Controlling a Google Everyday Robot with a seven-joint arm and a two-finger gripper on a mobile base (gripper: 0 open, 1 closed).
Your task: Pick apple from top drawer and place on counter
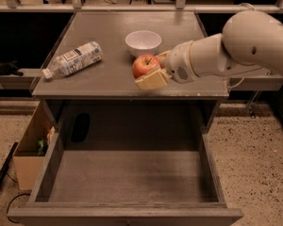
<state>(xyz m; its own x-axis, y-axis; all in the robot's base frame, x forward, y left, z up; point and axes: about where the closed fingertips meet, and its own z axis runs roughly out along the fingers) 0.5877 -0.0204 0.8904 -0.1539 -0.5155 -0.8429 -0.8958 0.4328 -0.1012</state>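
Apple: the apple [144, 65] is out of the drawer and over the counter [99, 81], near its front edge, just in front of the bowl [143, 42].
Gripper: the gripper [151, 69] reaches in from the right on the end of the big white arm [236, 46] and is wrapped around the apple.
Jaws: closed on the apple, with one tan finger [153, 80] in front of it and the other behind it. It is held from the side, so the red top shows.
Touching or not: I cannot tell if the apple sits on the counter or hangs just above it.
Drawer: the drawer [127, 213] is pulled wide open and its bottom is bare but for a dark oval thing at the back left.
Other things: a bottle [73, 59] lies on its side at the left, well apart from the apple. A box [30, 149] stands on the floor by the drawer.
Step, I think: putting down — the lift looks done.
Next, I think: lower gently, then let go.
Watch out: the apple is round and close to the edge, so it could roll off, or bump the bowl.
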